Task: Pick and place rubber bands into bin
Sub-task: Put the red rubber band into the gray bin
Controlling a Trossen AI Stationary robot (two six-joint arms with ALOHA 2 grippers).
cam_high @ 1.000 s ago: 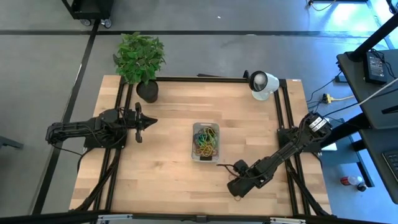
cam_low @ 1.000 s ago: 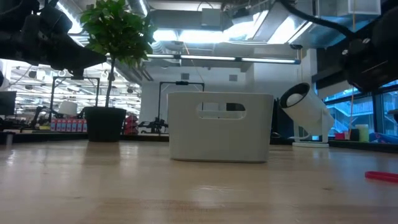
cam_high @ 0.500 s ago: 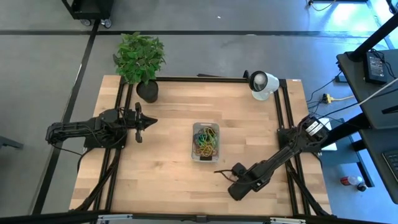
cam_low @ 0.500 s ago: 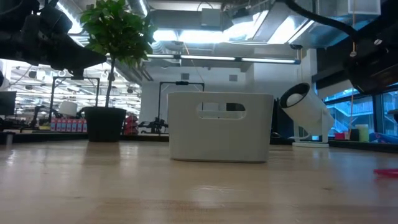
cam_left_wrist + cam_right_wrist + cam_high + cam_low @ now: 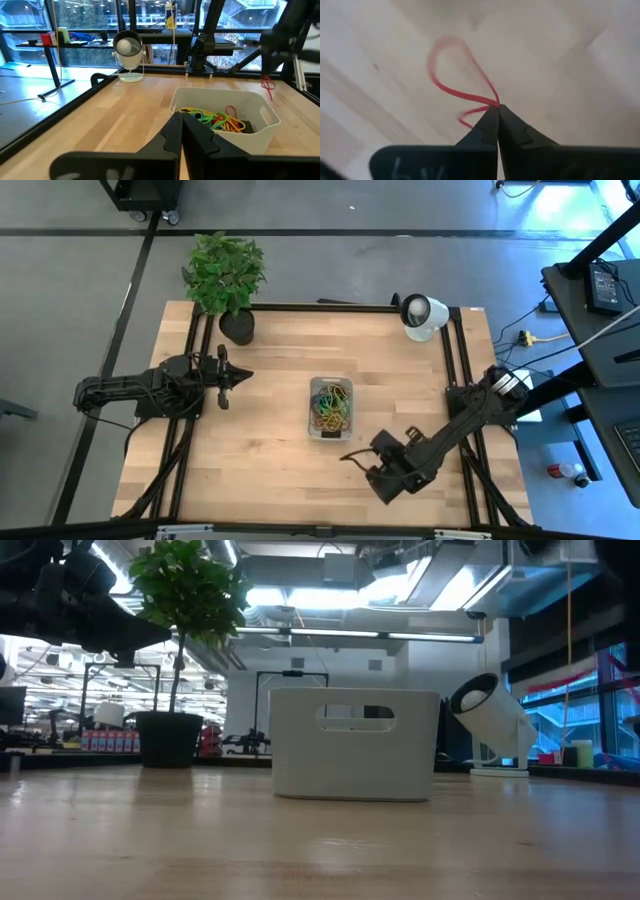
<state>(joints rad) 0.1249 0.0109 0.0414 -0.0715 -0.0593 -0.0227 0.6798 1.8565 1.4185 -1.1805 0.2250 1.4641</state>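
Over the wooden table (image 5: 260,430), the right gripper (image 5: 497,107) pinches a red rubber band (image 5: 451,70) near the bin (image 5: 330,406); held thinly, it could slip free in transit.

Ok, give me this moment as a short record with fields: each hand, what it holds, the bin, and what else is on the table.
right hand: shut on a red rubber band, near the table's front right, just off the bin's front corner
red rubber band: pinched at its crossing, one loop hanging free
left hand: shut, empty, waiting at the table's left side
bin: mid-table, holding a tangle of coloured rubber bands
other things: potted plant at the back left, round white lamp at the back right
table: light wood
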